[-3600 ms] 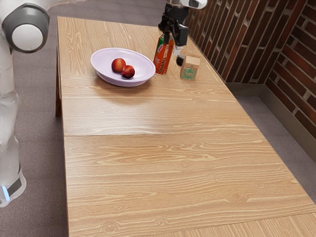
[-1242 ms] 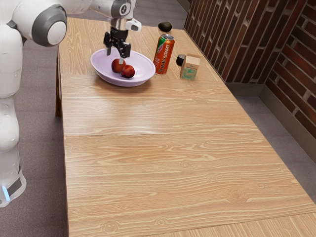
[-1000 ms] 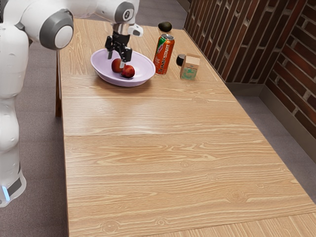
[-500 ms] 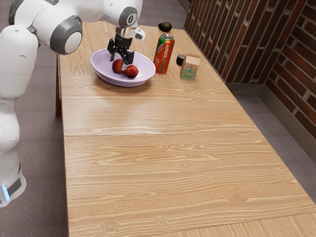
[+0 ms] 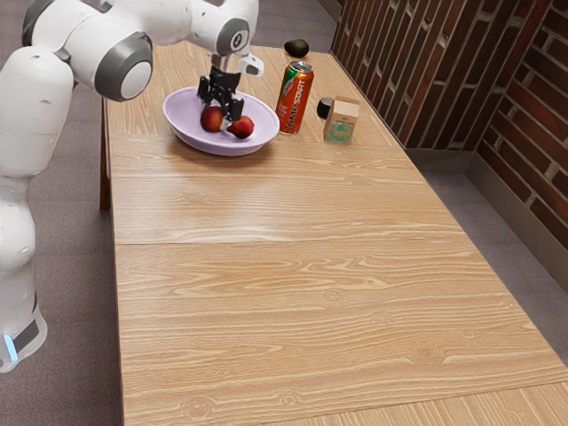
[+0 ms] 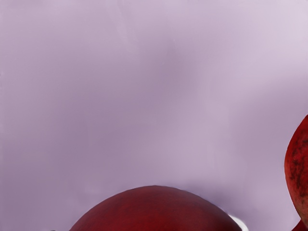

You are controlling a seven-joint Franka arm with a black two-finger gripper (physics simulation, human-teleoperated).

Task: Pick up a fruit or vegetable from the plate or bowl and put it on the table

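Gripper (image 5: 216, 114) is sitting low inside the lilac bowl (image 5: 182, 106), directly over the target fruit (image 5: 211, 119); opening width & grip status: cannot tell, as the fruit is hiding part of the contact zone. Target is resting in the bowl, not on the table (image 5: 311, 266); second fruit (image 5: 240, 127) is lying just beside the gripper, toward the exterior view's right; the drink can (image 5: 295, 98) is standing upright outside the rim.

Step in hand is prob. the grasp. Procedure, rec.: the operator should be centering on the target's widest part, w/ the hand's axis running approx. vert.; should be closing slowly, as round skin is likely to be rolling under uneven pressure; should be confirming a firm hold before lifting; should be raising straight up until clear of the rim, w/o catching the 2nd fruit. Caution: excess depth is risking a press on the bowl floor. For the later release, setting down gently at min. height is limiting roll-off.
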